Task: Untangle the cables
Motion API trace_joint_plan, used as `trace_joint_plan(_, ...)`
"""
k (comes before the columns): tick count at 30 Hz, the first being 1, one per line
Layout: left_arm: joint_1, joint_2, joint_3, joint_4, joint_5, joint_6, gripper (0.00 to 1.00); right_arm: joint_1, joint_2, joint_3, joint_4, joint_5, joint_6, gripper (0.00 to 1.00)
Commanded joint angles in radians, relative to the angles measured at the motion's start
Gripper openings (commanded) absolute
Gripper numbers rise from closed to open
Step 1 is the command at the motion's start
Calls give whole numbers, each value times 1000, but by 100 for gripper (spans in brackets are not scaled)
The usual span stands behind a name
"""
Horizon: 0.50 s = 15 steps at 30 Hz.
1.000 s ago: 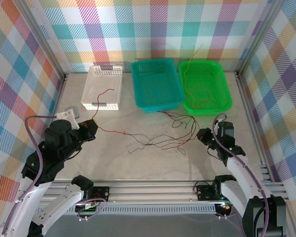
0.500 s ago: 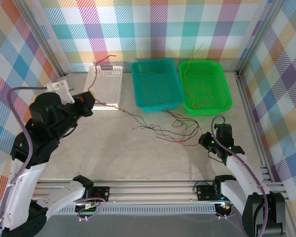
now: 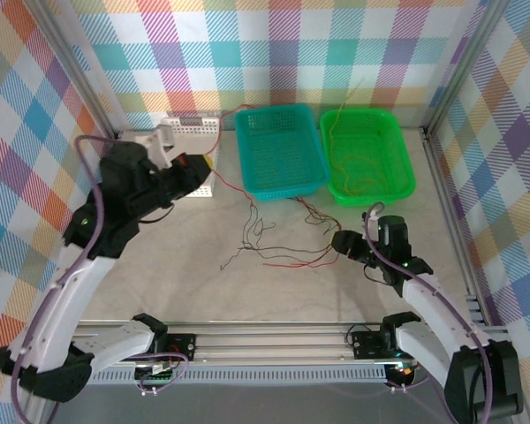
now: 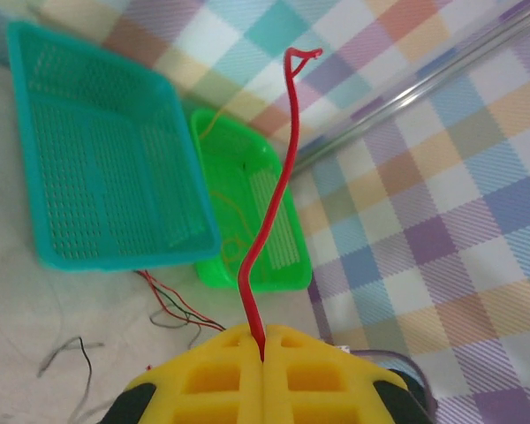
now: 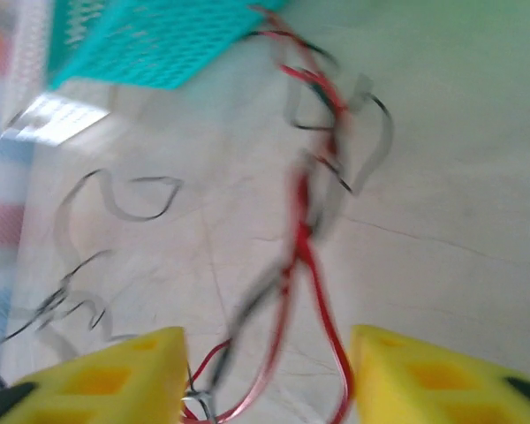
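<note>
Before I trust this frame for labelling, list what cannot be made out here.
- Cable tangle: strands too thin in the top view, motion-blurred in the right wrist view; crossings unreadable.
- Red cable: its run past the left gripper hidden by its fingers, left wrist view.
- White basket: mostly covered by the left arm, top view.

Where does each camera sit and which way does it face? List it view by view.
Top external: above and behind the arms, looking down at the table and cables; the left arm and right arm show.
Left wrist: on the raised left arm, facing the teal basket and green basket; left end effector shut on a red cable.
Right wrist: low over the table, facing the cables; right end effector open.
Shared: all three show the teal basket.
</note>
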Motion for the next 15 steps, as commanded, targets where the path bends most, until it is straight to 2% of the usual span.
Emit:
trace_joint_plan(1,-15,9,1,89,71,-58,0,92,-38,47,134,-22,-91,60)
trace_joint_plan(6,-69,65,12,103,58,-64,0,234,-2,25,417,-5,-120,70)
trace_joint_plan(12,-125,99,24,112,30,-66,0,388,190,99,576,35,-202,72)
trace_joint_plan(15,-139,104,35,114,27,-70,0,443,267,126,606,110,-245,72)
